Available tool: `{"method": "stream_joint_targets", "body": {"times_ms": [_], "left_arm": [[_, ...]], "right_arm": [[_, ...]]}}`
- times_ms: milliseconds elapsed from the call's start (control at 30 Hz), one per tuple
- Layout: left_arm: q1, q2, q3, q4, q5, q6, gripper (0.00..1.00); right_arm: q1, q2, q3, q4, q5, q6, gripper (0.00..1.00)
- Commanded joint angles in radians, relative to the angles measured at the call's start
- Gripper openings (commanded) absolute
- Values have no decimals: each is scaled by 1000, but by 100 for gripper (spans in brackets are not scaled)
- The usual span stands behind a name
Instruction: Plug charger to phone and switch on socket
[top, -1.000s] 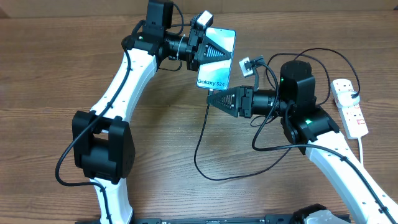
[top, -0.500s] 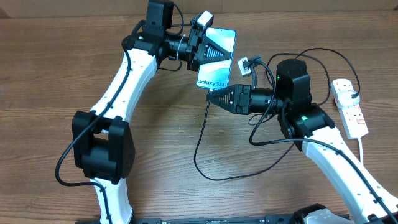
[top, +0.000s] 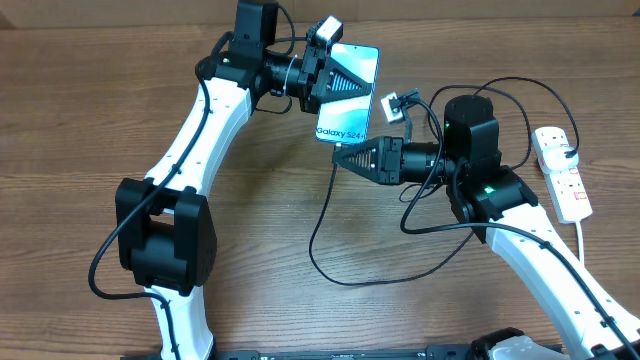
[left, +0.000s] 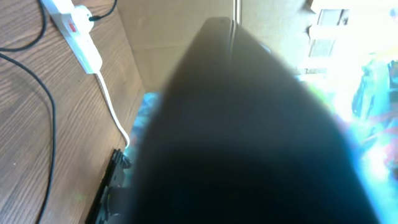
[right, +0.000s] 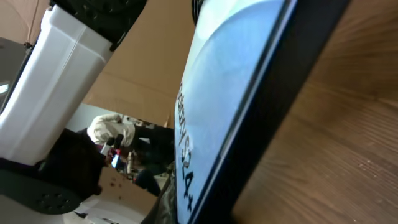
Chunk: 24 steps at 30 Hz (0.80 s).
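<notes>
My left gripper (top: 338, 85) is shut on the phone (top: 345, 128) and holds it above the table at the back, with the "Galaxy S24+" screen facing up. In the left wrist view the phone (left: 236, 124) is a dark blur that fills the middle of the frame. My right gripper (top: 340, 158) is shut at the phone's lower edge. The charger cable (top: 314, 235) hangs from its tip and loops over the table. The plug tip is hidden. The right wrist view shows the phone's screen and dark edge (right: 230, 81) very close. The socket (top: 563, 175) lies at the right edge.
The socket (left: 78, 32), its thick white cord (left: 112, 106) and a black cable (left: 51, 118) also show in the left wrist view. The charger's black cable arcs above it (top: 500, 85). A white object (top: 515, 350) sits at the front right edge.
My right gripper has closed but has barely moved. The left arm and the phone have not moved.
</notes>
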Motion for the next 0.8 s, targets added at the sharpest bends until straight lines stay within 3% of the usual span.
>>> {"method": "stream_joint_targets", "body": {"times_ms": [0,167,567,767], "left_arm": [[3,-6,5,-4,19,1,4],[3,-6,5,-5,19,21,4],[-12,-6,5,-5,19,55,4],[-15,-6,5,-5,28,57,4]], "right_arm": [[-1,-2,5,18,29,-22,4],[-1,-2,5,41,31,-13,4],[-3,-2,5,40,98,199,4],[-3,-2,5,40,108,216,4]]}}
